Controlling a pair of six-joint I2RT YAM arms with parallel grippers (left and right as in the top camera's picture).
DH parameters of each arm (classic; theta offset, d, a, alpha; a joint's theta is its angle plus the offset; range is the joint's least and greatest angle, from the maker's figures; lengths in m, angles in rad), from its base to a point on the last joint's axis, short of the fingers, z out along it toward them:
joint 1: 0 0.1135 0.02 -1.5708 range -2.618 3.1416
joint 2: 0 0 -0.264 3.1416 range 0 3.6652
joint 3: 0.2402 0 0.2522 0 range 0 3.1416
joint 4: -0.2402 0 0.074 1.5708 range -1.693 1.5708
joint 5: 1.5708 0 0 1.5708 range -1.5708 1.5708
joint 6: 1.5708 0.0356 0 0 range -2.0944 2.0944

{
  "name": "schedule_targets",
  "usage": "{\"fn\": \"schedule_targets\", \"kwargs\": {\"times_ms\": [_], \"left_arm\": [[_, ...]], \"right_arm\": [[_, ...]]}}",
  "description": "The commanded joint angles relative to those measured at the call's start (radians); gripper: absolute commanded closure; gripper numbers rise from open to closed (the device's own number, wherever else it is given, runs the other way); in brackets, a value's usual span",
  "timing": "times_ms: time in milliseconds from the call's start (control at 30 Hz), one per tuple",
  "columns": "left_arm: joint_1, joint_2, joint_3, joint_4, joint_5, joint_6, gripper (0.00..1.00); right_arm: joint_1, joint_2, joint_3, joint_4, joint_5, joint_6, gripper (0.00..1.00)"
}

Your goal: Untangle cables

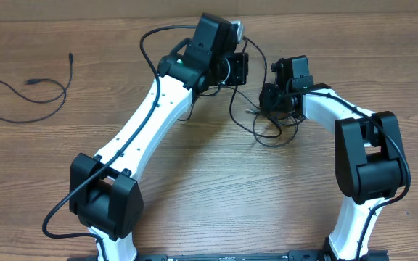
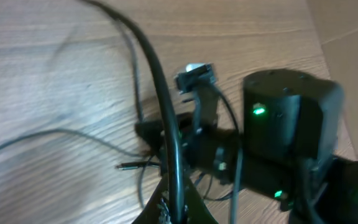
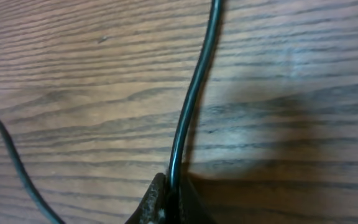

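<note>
A tangle of thin black cables (image 1: 263, 129) lies on the wooden table between my two grippers. My left gripper (image 1: 236, 70) is at the tangle's upper left. In the left wrist view its jaws (image 2: 176, 210) are shut on one black cable (image 2: 160, 99) that runs up and away. A silver-tipped plug (image 2: 129, 165) lies on the wood below it. My right gripper (image 1: 273, 96) is at the tangle's upper right. In the right wrist view its jaws (image 3: 173, 200) are shut on a black cable (image 3: 194, 93) just above the table. Another strand (image 3: 17, 171) crosses the lower left.
A separate thin black cable (image 1: 31, 90) with small plug ends lies loose at the far left of the table. The right arm's black wrist with green lights (image 2: 284, 124) sits close in front of the left gripper. A thick arm cable (image 1: 151, 43) loops above the left arm.
</note>
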Motion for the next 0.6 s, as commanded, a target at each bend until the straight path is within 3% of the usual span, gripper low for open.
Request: {"fn": "schedule_targets", "kwargs": {"times_ms": [0,133,300,433,567], "left_arm": [[0.032,-0.014,0.001,-0.021,0.008,0.023,0.96],[0.067,-0.014,0.001,-0.028,0.008,0.033,0.96],[0.093,-0.014,0.001,-0.039,0.015,0.177,0.96],[0.095,-0.014,0.000,-0.041,0.035,0.232,0.96],[0.102,-0.014,0.000,-0.030,0.044,0.186,0.96]], "right_arm": [[0.004,0.023,0.016,-0.010,-0.080,0.014,0.96],[0.001,-0.006,0.100,-0.117,-0.085,-0.011,0.96],[0.001,-0.096,0.256,-0.293,-0.176,-0.103,0.96],[0.001,-0.182,0.303,-0.349,-0.345,-0.115,0.96],[0.005,-0.204,0.303,-0.397,-0.573,-0.127,0.96]]}}
